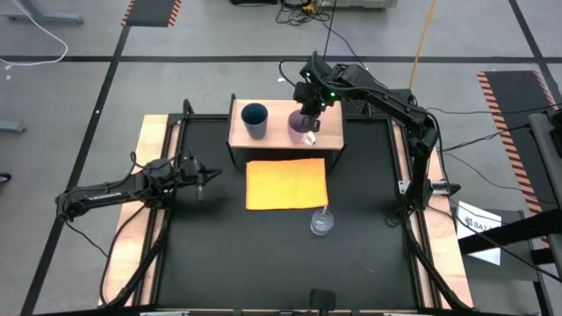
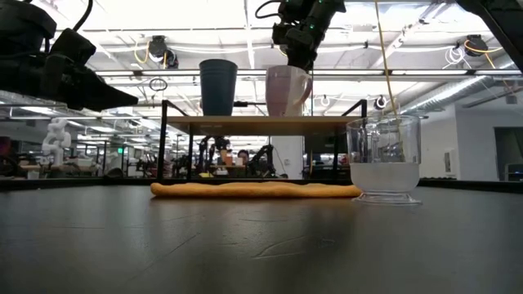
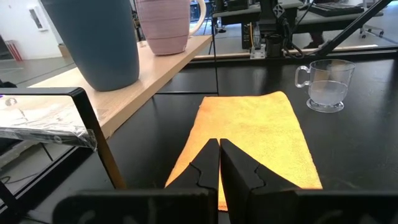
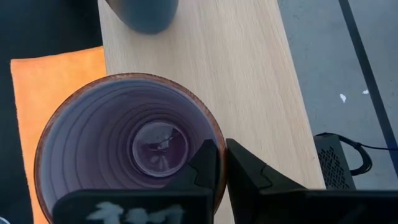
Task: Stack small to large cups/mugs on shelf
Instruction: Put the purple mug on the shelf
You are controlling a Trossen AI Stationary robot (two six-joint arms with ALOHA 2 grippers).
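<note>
Tumbler (image 1: 255, 119) and mug (image 1: 303, 123) stand side by side on the shelf (image 1: 329, 136). Right gripper (image 4: 221, 165) is directly above the mug, fingers (image 4: 205, 163) pinched over its rim. Cloth (image 3: 249, 134) lies just ahead of the left gripper (image 3: 219, 163); the clear cup (image 3: 326, 87) stands beyond the cloth's far corner.

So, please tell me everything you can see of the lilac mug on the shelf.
The lilac mug is a ribbed, ceramic-looking mug with a brownish rim and a pale handle, glossy and empty inside. It stands upright on the right part of the light wooden shelf, apart from the dark blue tumbler to its left. The right end effector sits directly above it, its fingers closed at the rim beside the inner wall. Whether they pinch the wall cannot be told.
</note>
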